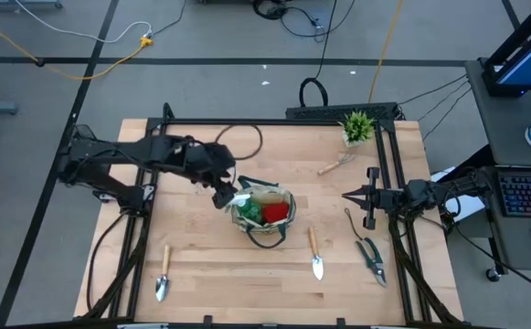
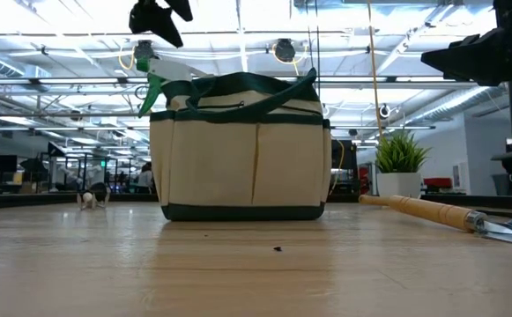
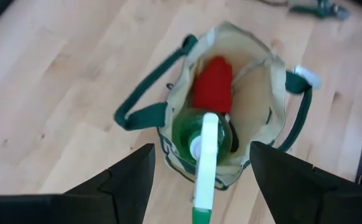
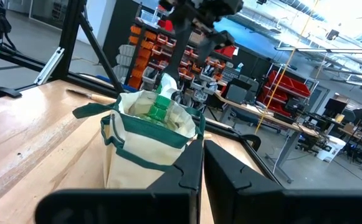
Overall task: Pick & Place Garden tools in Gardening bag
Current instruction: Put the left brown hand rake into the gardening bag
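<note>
L gripper (image 1: 226, 194) hung w/ jaws spread above spray bottle (image 3: 204, 138) standing in bag (image 1: 263, 217) beside red glove (image 3: 213, 84); R gripper (image 1: 368, 196) jaws pressed together

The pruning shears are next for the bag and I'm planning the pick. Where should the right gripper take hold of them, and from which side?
Judging by the high view, grip the pruning shears across the green handles near the pivot, coming straight down from above. They lie flat on the table, so only the top is free. The right gripper waits nearby, fingers close together; the gardening bag stands apart to their left.
</note>
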Controlling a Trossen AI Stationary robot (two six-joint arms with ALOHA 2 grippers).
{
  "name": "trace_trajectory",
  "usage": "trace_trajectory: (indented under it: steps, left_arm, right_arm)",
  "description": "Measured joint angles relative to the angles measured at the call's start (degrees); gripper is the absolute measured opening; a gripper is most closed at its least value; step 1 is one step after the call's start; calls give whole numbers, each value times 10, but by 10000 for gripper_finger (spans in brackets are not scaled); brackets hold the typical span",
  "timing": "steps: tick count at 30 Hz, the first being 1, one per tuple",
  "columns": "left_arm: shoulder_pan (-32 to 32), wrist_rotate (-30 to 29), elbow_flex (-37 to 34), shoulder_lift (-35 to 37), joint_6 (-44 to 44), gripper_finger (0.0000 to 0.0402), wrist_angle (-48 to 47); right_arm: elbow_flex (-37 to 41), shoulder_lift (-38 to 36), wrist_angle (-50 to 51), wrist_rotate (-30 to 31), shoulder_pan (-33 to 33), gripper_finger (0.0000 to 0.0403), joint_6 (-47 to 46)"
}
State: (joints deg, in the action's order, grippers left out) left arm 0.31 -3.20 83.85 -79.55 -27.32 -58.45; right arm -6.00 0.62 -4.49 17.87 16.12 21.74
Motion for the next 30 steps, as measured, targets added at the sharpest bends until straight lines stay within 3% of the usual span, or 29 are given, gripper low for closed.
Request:
trace_trajectory:
  steps: [12,30]
  left_arm:
    - [4,-29,0,56,-30,269,0]
    - [4,-50,0,66,-20,268,0]
  right_arm:
    - [0,0,0,0,0,9,0]
    - [0,0,0,0,0,9,0]
